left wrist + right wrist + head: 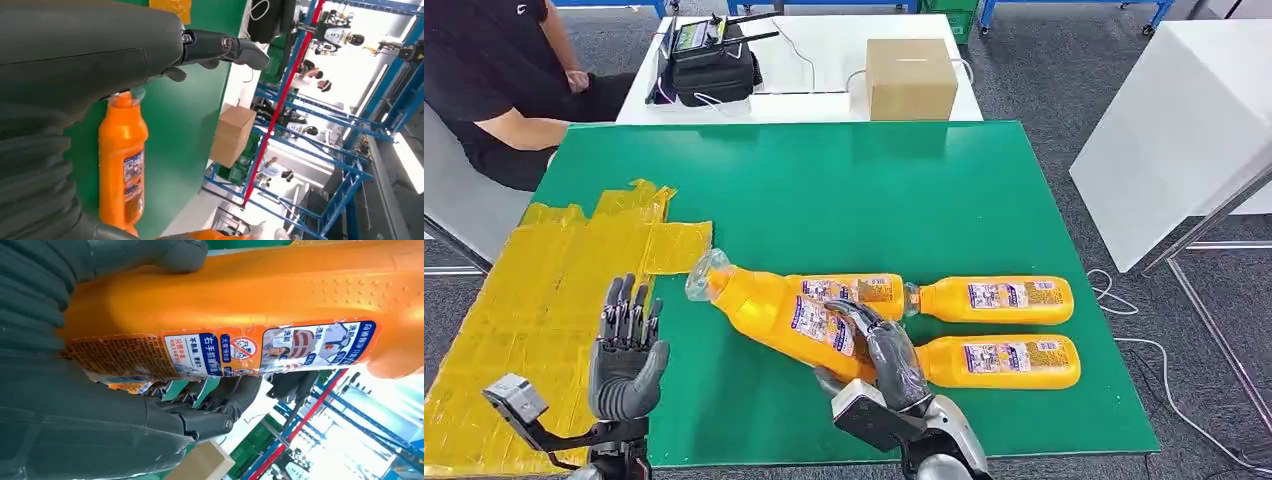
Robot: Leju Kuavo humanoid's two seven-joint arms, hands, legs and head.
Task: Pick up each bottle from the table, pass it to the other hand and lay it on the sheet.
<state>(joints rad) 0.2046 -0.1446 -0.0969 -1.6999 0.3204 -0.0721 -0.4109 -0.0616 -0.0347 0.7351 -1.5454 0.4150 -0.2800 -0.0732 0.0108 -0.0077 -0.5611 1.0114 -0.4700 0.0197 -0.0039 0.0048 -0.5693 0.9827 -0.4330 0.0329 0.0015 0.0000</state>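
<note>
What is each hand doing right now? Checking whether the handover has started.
Left hand: open, fingers spread, holding nothing.
Right hand: holding an orange bottle, neck pointed toward the left hand.

Beyond the green mat [904,190], a brown cardboard box [910,78] and a black bag with a handheld controller [711,60] stood on a white table [819,50] — a seated person [494,80] alongside.
</note>
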